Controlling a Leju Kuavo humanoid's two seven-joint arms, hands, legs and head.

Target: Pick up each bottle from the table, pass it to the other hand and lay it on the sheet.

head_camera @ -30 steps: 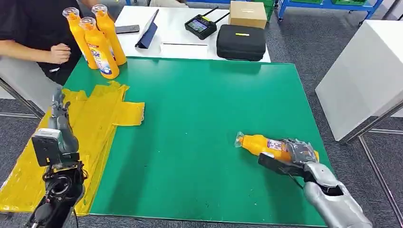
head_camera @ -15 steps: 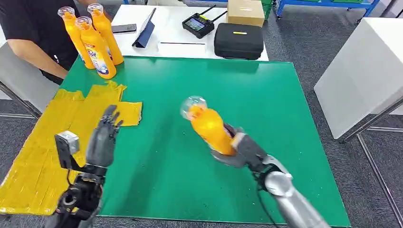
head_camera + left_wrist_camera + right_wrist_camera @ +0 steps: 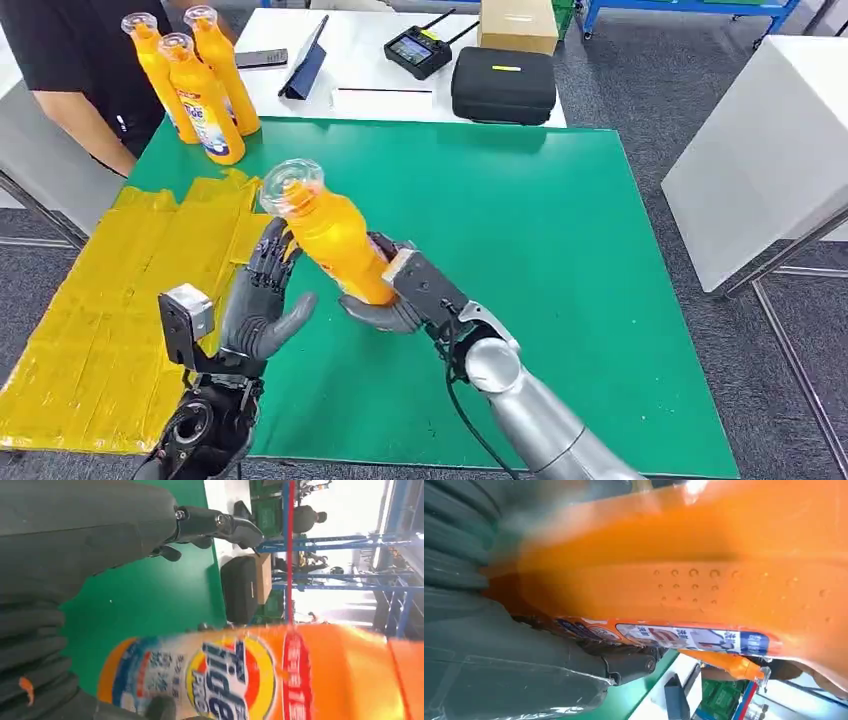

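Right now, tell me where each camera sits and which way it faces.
Head view: high on the body, looking down at the green table; both arms show, right hand gripping the orange bottle, left hand open beside it.
Left wrist view: behind the left hand, facing the bottle's label and the black case.
Right wrist view: behind the right hand, pressed close to the bottle.
All three share the bottle.

Bottle (image 3: 335, 245) base is sitting hidden inside the right hand (image 3: 400, 295). Left hand (image 3: 262, 300) fingertips are disappearing behind the bottle, contact unclear. Wrist views are cropping the bottle, label blurred. Person (image 3: 70, 60) is cut off at the frame edge.
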